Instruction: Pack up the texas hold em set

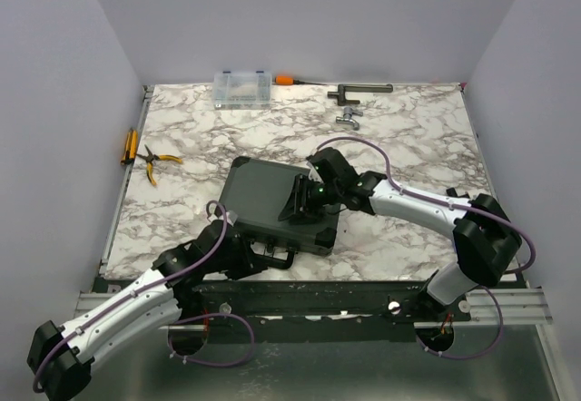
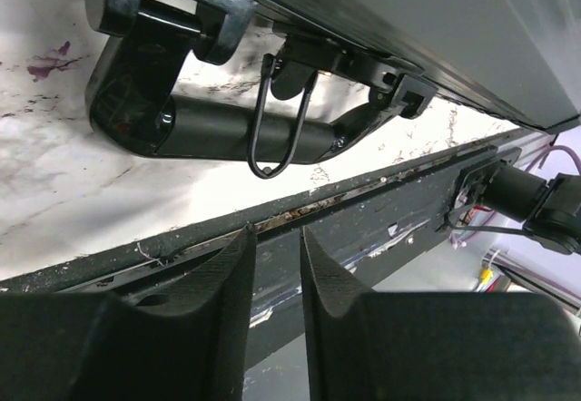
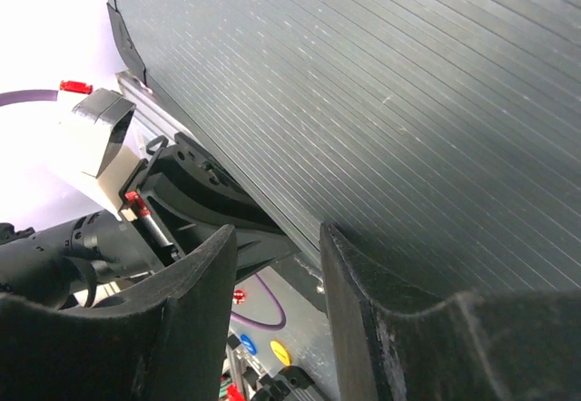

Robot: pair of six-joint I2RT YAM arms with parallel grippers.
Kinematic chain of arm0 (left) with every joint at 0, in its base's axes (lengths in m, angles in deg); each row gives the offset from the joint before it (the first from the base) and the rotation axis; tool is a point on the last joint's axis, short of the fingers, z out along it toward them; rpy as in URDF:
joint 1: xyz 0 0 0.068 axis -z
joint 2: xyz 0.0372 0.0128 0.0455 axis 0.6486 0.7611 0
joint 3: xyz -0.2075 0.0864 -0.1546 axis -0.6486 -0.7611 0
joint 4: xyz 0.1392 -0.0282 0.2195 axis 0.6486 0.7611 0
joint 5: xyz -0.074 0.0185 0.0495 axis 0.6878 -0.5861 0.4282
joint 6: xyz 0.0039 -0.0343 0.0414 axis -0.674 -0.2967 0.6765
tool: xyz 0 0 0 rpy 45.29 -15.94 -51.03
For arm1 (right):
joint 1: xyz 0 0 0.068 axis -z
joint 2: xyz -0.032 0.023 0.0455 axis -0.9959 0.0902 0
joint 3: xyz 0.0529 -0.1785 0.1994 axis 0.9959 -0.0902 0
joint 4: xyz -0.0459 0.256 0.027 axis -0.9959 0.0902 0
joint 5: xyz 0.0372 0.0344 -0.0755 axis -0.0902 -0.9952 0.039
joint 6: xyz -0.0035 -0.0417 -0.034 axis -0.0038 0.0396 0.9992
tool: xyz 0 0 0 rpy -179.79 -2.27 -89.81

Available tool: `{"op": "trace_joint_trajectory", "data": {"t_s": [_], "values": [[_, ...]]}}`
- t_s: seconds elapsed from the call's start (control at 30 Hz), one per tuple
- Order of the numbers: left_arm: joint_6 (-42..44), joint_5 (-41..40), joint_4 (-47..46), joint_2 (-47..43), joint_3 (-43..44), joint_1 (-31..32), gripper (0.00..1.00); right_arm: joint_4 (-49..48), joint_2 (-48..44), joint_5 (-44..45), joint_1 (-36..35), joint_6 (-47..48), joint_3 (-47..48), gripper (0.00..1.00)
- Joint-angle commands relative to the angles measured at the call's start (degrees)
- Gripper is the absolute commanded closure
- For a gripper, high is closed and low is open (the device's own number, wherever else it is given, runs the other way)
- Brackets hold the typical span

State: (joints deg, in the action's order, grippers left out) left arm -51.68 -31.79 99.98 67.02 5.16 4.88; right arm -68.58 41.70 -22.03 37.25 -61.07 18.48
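Left gripper (image 2: 277, 238): fingers a narrow gap apart, nothing between them, hanging just below the case handle (image 2: 209, 133) at the near edge of the worktop (image 1: 399, 138). Right gripper (image 3: 275, 247): part-open, holding nothing, over the ribbed lid of the closed black hard case (image 1: 259, 192); whether it touches the lid I cannot tell. Case lies mid-worktop, handle toward my bases.

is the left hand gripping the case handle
No, the left wrist view shows the handle lying apart from the left hand, beyond its fingertips, with nothing between its fingers.
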Motion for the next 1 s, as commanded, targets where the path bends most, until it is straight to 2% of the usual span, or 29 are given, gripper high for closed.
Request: {"op": "trace_joint_trajectory", "data": {"t_s": [0.0,0.13,0.47,0.6,0.97], "values": [[0.41,-0.45,-2.00,3.29,-0.67,-0.58,0.76,11.57,2.89,6.82,-0.42,1.59,-4.88,0.54],[1.36,-1.11,-1.91,6.21,-0.59,-0.75,0.83,11.30,2.53,6.92,-0.42,1.13,-5.46,0.55],[3.15,-2.54,-4.83,10.46,-0.59,-1.11,0.88,11.52,1.78,7.15,-0.41,0.95,-6.09,0.57],[3.85,-3.02,-4.91,12.33,-0.34,-1.29,0.91,11.45,1.71,7.17,-0.41,0.90,-6.22,0.61],[3.98,-2.60,-3.18,13.35,0.26,-1.64,1.00,10.97,1.69,7.21,-0.42,0.76,-6.78,0.62]]}}
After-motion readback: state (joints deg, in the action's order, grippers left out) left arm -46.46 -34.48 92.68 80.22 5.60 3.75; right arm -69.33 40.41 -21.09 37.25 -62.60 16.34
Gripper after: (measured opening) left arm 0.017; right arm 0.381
